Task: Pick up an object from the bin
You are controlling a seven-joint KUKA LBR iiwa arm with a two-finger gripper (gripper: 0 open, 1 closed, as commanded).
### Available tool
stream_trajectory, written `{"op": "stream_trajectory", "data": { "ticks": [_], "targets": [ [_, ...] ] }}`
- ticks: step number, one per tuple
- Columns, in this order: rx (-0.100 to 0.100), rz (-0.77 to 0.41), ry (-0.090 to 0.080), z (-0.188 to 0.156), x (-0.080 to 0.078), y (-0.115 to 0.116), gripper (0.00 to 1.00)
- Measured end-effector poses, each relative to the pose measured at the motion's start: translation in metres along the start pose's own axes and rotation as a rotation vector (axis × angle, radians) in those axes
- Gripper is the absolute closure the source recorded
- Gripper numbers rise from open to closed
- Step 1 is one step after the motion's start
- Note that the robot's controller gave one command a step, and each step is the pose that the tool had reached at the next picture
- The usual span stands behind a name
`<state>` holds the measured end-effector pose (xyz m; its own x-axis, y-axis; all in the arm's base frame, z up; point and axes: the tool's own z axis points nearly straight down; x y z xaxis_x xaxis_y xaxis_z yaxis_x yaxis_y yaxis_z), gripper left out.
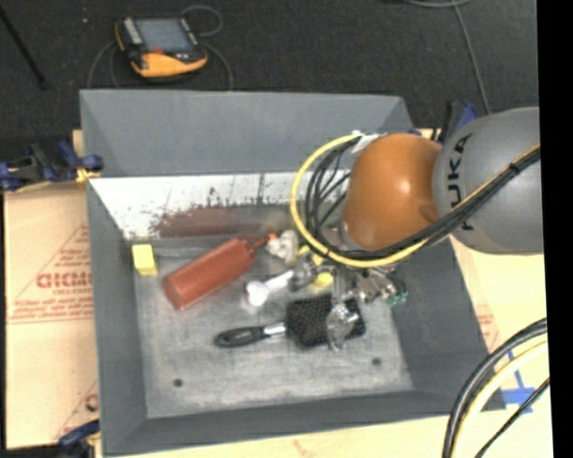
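Observation:
My gripper (340, 317) is low in the right half of the bin, under the orange wrist cover. It sits at the right side of the dark bristled head of a black brush (307, 320), whose handle runs left across the bin floor. A small white plastic piece (263, 290) lies just up and left of the brush head. Part of a small yellow thing (318, 279) shows close beside the gripper body. Whether anything is held is hidden.
A red squeeze bottle (211, 271) lies tilted in the middle left, its tip pointing at a small pale thing (285, 242). A yellow block (144, 259) rests by the left wall. The arm and its cables cover the bin's right back corner.

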<state>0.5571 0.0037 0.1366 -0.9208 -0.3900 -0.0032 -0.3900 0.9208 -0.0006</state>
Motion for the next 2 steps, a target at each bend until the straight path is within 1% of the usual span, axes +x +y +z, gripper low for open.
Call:
{"op": "stream_trajectory", "data": {
  "ticks": [1, 2],
  "targets": [
    [0.003, -0.04, -0.018, 0.0592, 0.0022, -0.0033, 1.0],
    [0.003, -0.04, -0.018, 0.0592, 0.0022, -0.0033, 1.0]
  ]
}}
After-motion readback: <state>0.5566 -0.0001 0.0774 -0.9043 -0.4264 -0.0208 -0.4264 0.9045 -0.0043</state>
